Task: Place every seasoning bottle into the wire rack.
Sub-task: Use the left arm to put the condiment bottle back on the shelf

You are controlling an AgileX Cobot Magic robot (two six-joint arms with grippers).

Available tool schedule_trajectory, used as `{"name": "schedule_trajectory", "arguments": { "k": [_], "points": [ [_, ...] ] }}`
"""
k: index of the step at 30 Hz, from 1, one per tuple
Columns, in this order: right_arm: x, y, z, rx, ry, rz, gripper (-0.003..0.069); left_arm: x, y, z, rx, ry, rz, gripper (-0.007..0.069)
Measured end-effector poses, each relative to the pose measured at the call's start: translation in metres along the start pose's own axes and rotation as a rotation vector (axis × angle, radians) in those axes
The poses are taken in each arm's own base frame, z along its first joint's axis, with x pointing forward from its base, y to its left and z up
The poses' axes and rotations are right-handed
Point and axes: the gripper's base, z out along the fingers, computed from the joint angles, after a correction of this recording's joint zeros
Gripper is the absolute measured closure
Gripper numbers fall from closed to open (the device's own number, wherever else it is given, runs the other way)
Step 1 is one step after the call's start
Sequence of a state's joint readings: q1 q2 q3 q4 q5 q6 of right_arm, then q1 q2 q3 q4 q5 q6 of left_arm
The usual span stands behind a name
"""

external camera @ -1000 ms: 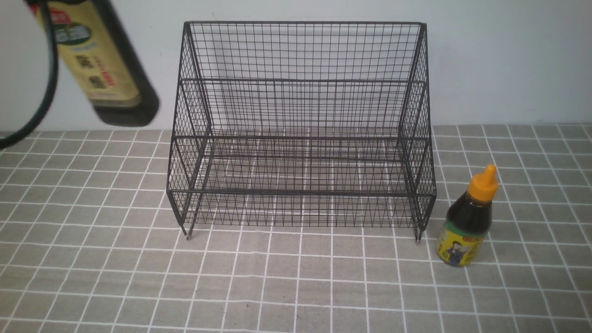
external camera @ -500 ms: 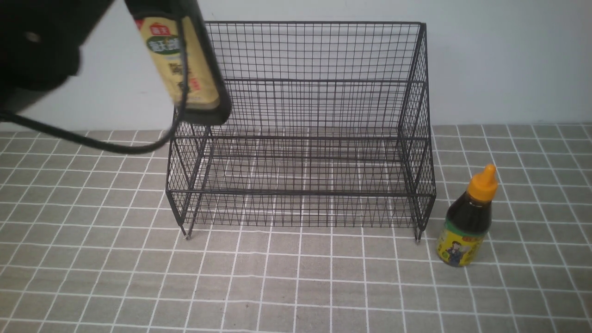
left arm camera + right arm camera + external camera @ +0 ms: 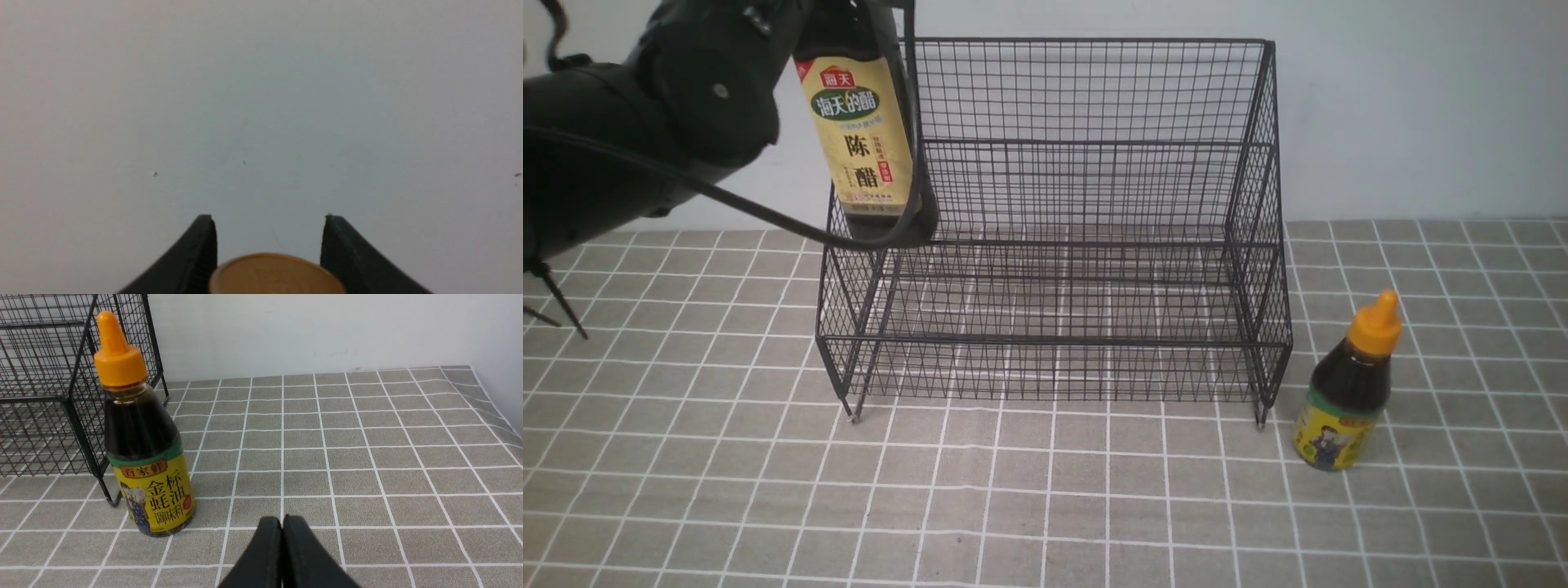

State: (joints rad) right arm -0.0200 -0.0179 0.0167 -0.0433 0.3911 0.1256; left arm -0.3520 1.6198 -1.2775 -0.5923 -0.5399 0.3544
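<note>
The tall seasoning bottle (image 3: 870,131), dark with a tan lettered label, hangs nearly upright over the left end of the black wire rack (image 3: 1054,245); its base is level with the upper tier. My left gripper (image 3: 269,218) is shut on its neck, with the gold cap (image 3: 278,275) between the fingers. The short seasoning bottle (image 3: 1347,392), with an orange pointed cap, stands on the table just right of the rack's front right foot. In the right wrist view that bottle (image 3: 143,437) stands left of and beyond my right gripper (image 3: 282,520), which is shut and empty, low over the cloth.
My left arm (image 3: 645,122) and its black cable (image 3: 768,216) fill the upper left of the front view. A grey checked cloth (image 3: 1045,490) covers the table. A white wall (image 3: 1421,106) stands close behind the rack.
My left arm has carried the tall bottle rightwards, from left of the rack to over its left end, and the bottle has swung from tilted to nearly upright. The short bottle has not moved.
</note>
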Motion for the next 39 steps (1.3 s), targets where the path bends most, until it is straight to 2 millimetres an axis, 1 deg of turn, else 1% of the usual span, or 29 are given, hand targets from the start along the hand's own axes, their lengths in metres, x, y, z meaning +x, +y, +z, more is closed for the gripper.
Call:
{"name": "schedule_trajectory", "arguments": {
  "k": [9,15,21,25,27,31,32,33,39],
  "points": [
    [0.0,0.0,0.0,0.0,0.0,0.0,0.0671,-0.001,0.001,0.002,-0.016,-0.03,-0.003,0.0324],
    [0.0,0.0,0.0,0.0,0.0,0.0,0.0671,-0.002,-0.001,0.006,-0.008,-0.02,-0.013,0.0324],
    [0.0,0.0,0.0,0.0,0.0,0.0,0.0671,0.004,-0.001,0.009,-0.007,-0.004,-0.013,0.0324],
    [0.0,0.0,0.0,0.0,0.0,0.0,0.0671,0.018,-0.002,0.012,0.008,0.063,0.005,0.0324],
    [0.0,0.0,0.0,0.0,0.0,0.001,0.0671,0.031,-0.003,0.015,0.018,0.118,0.011,0.0324],
    [0.0,0.0,0.0,0.0,0.0,0.001,0.0671,0.048,-0.004,0.018,0.035,0.204,0.017,0.0324],
    [0.0,0.0,0.0,0.0,0.0,0.002,0.0671,0.049,-0.004,0.018,0.036,0.209,0.017,0.0324],
    [0.0,0.0,0.0,0.0,0.0,0.004,0.0671,0.058,-0.005,0.018,0.048,0.258,0.019,0.0324],
    [0.0,0.0,0.0,0.0,0.0,0.004,0.0671,0.074,-0.007,0.018,0.079,0.356,0.048,0.0324]
  ]
}}
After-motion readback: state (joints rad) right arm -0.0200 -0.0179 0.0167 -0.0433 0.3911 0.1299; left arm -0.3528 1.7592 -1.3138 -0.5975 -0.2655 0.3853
